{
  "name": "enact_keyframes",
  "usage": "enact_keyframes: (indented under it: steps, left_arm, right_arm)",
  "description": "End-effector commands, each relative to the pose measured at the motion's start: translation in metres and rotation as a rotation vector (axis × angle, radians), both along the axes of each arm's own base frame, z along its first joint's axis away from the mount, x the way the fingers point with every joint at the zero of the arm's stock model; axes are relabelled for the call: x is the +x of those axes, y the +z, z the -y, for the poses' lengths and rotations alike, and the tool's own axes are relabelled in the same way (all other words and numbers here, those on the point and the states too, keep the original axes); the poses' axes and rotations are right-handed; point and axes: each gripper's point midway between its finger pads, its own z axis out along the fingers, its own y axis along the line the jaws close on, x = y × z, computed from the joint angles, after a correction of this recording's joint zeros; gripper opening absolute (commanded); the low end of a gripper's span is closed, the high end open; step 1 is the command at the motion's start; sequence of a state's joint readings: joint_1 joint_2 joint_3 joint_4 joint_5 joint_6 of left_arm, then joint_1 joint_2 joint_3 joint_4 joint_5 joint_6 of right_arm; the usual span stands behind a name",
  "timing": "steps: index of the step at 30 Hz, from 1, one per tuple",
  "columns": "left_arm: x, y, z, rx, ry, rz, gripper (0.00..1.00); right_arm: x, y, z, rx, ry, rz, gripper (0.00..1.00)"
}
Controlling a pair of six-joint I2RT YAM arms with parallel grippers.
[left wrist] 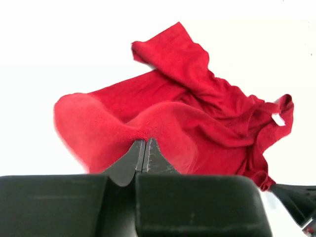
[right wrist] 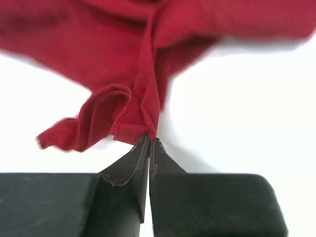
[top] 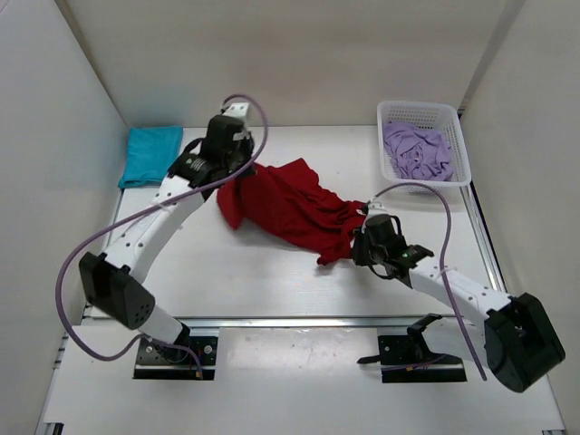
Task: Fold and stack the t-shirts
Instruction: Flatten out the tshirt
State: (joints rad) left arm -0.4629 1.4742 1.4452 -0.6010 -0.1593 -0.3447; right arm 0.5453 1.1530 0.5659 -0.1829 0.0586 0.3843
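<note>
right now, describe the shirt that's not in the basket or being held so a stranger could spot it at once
On the white table, go to the far left corner. There lies the teal shirt, a flat, tidy rectangle. Unlike the dark red shirt crumpled mid-table and the lilac shirt bunched in the white basket, it is smooth and lies alone.

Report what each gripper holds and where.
Both hold the dark red t-shirt: left gripper pinches an edge at its far end, right gripper a bunched hem at its near end.
</note>
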Motion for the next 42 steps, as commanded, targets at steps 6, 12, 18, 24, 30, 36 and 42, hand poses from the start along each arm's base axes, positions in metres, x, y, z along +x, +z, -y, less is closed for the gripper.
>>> enact_keyframes:
  steps: [6,12,18,24,30,36,42]
  left_arm:
    - [0.023,-0.043,0.045,0.378,-0.106,-0.187,0.03]
    - [0.163,-0.065,0.025,-0.175,-0.016,-0.268,0.02]
    - [0.120,-0.086,-0.021,-0.045,0.039,-0.255,0.70]
    - [0.041,-0.083,-0.060,-0.286,0.150,-0.078,0.91]
    - [0.004,-0.149,-0.048,-0.324,0.146,-0.170,0.97]
    - [0.025,-0.184,-0.015,-0.165,0.087,-0.205,0.98]
    - [0.047,-0.192,0.017,-0.105,0.022,-0.222,0.99]
  right_arm:
    - [-0.003,0.006,0.012,0.147,-0.059,0.036,0.00]
    - [-0.005,0.012,0.009,0.141,-0.044,0.052,0.00]
    - [0.000,0.009,0.015,0.165,-0.069,0.045,0.00]
    - [-0.001,0.016,0.027,0.142,-0.146,0.078,0.00]
    - [-0.006,0.024,0.058,0.253,-0.245,0.093,0.00]
    - [-0.011,0.021,0.062,0.296,-0.257,0.070,0.00]
    - [-0.014,0.019,0.051,0.306,-0.224,0.053,0.00]
